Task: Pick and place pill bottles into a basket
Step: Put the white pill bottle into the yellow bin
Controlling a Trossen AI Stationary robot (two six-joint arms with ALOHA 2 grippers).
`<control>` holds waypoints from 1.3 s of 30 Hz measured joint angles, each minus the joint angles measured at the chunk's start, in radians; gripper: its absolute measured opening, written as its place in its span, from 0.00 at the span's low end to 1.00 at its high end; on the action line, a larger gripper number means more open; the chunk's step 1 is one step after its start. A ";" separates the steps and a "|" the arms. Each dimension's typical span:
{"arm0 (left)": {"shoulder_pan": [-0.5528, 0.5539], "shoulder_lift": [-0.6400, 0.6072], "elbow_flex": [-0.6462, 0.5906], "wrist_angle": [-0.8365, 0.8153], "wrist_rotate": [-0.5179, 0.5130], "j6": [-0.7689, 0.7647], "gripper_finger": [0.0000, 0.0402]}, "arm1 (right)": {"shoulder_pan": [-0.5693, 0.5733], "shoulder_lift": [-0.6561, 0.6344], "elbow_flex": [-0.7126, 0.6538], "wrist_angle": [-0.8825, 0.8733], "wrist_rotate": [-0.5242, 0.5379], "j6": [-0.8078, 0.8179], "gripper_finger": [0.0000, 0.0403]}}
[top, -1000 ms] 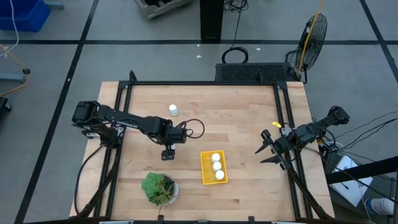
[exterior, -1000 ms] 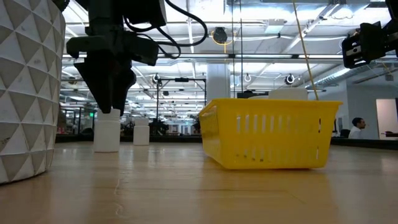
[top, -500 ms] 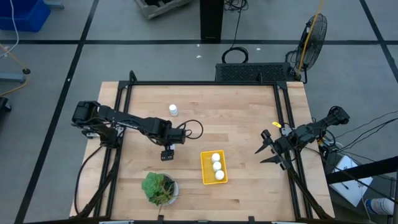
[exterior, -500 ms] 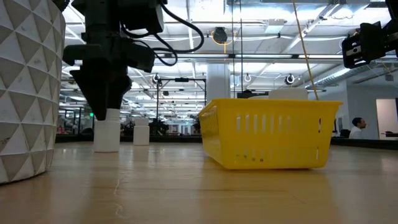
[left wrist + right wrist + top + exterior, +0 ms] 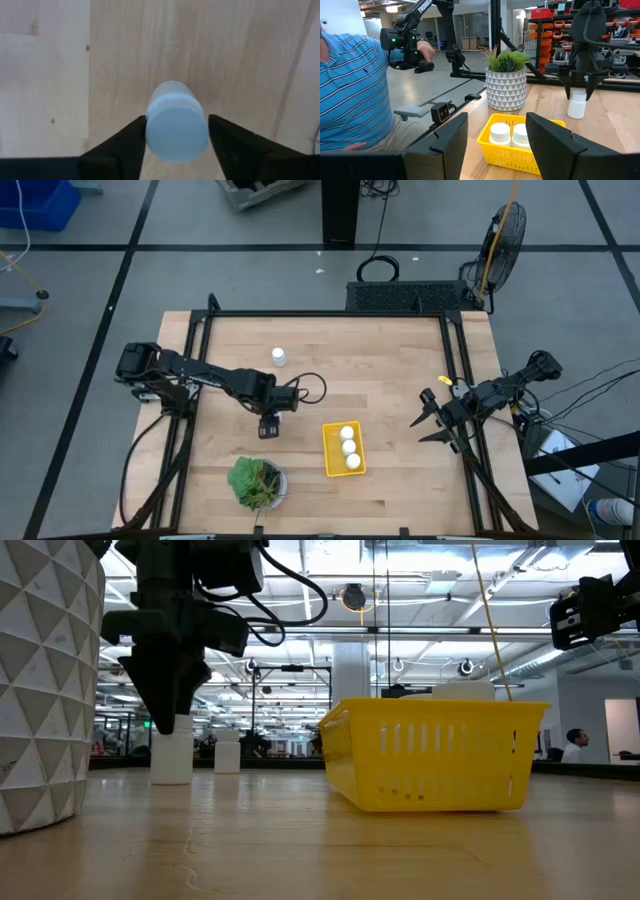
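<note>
One white pill bottle (image 5: 172, 750) stands upright on the wooden table, left of the yellow basket (image 5: 327, 450). My left gripper (image 5: 269, 425) points straight down over it and is shut on its top. The basket holds three bottles (image 5: 348, 446). Another bottle (image 5: 278, 357) stands on its base farther back. My right gripper (image 5: 420, 423) hangs level at the table's right edge, open and with nothing between its fingers. My left gripper pinches the bottle's white cap (image 5: 150, 131) between its two fingers (image 5: 131, 135), one on each side. The fingers come from above, pointing down. The bottle stands upright with its base on the table (image 5: 172, 780).
A potted plant (image 5: 256, 482) in a white patterned pot (image 5: 40, 690) stands near the front edge, left of the basket. A person in a striped shirt (image 5: 350, 85) sits beyond the table. Bare wood lies between the basket and my right gripper.
My left gripper has shut on the top of the bottle while staying in place above it. The bottle stands where it was.
</note>
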 joint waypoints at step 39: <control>-0.146 0.213 0.740 -0.480 -0.046 -0.147 0.41 | 0.000 0.000 0.000 0.000 0.000 0.000 0.48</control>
